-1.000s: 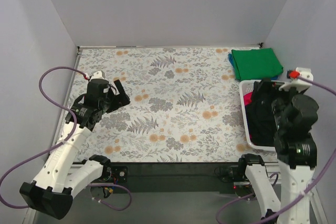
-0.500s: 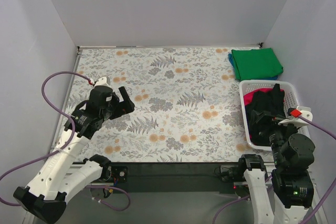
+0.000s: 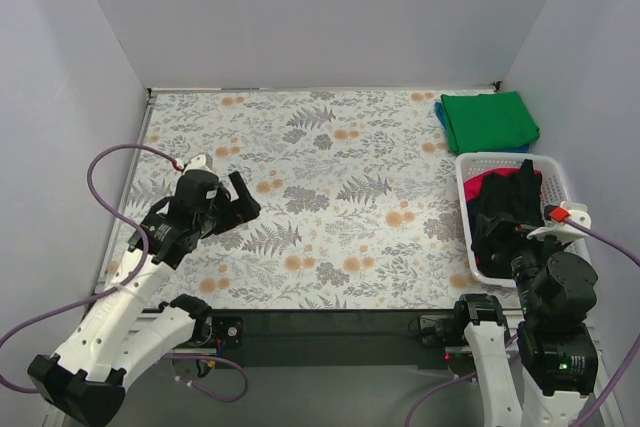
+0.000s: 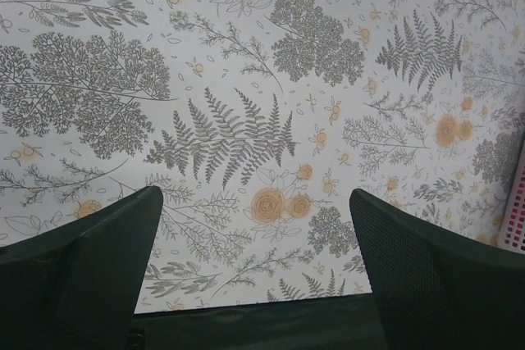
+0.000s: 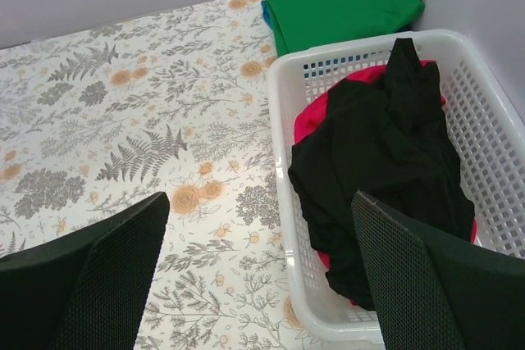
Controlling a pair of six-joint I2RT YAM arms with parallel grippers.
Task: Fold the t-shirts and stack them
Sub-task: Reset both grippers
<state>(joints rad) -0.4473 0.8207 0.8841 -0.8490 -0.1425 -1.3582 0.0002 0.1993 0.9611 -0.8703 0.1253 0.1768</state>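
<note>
Sitting further back from the basket [image 5: 281,170] than a second ago, right gripper [image 5: 258,202] spread wide, empty; left gripper [image 4: 254,198] shifted slightly, equally spread, holding nothing.

**T-shirts: 2 folded & stacked, 2 loose in basket**

Green shirt [image 5: 343,2]: folded flat into a neat rectangle at far right corner of worktop [image 3: 330,167]. Blue shirt [image 5: 267,12] lies directly under it, w/ only a thin edge showing on the left. Black shirt [image 5: 385,161]: unfolded and crumpled, heaped in white basket [image 5: 283,202] just nearer than the stack, one end reaching up to far rim. Red-pink shirt [image 5: 310,120]: bunched beneath the black one, visible at left & far side.
</note>
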